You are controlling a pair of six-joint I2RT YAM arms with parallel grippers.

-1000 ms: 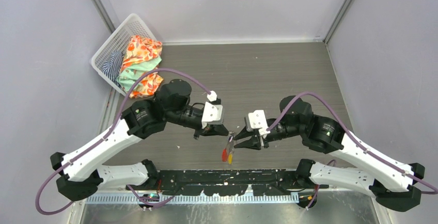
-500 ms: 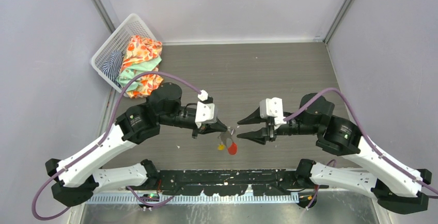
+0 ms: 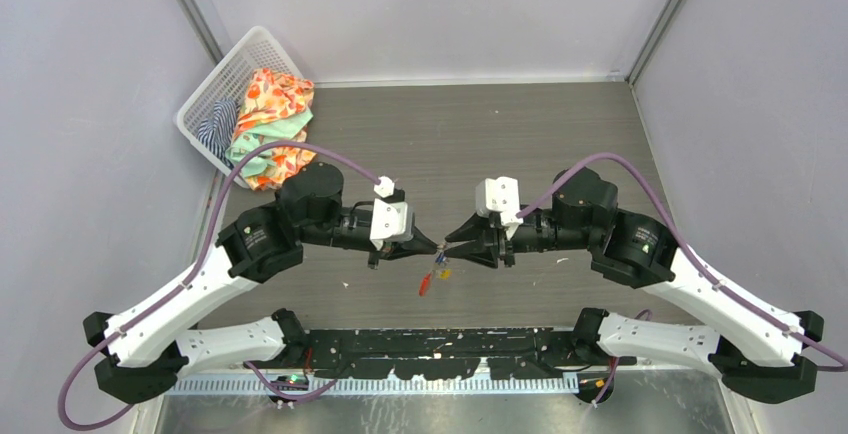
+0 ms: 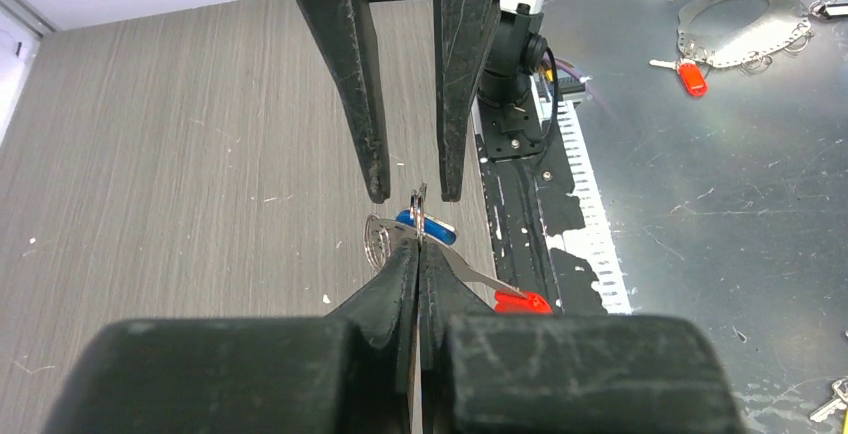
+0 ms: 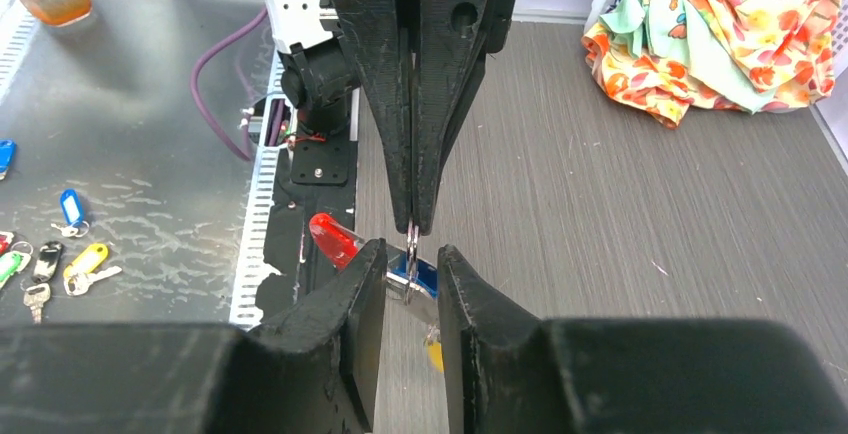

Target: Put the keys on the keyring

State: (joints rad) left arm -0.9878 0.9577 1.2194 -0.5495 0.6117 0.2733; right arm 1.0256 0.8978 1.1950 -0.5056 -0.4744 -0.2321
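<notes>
- We hold the keyring (image 4: 378,239) up off the table (image 3: 520,144) in the left gripper (image 4: 417,254), whose fingers are pressed together on the ring's metal. We judge the point of lifting it is to let the red tag (image 4: 522,301) and chain hang clear and to offer the ring to the other arm.
- The blue key (image 5: 415,272) sits right at the left fingertips, between the fingers of the right gripper (image 5: 410,257). That claw stands spread, with a gap on either side, and grips nothing.
- The yellow key (image 5: 434,354) dangles just below. We cannot tell whether either key is threaded onto the ring.
- Both arms reach inward from left and right over the near middle of the table. Their forearms are nearly level and the tips meet nose to nose.
</notes>
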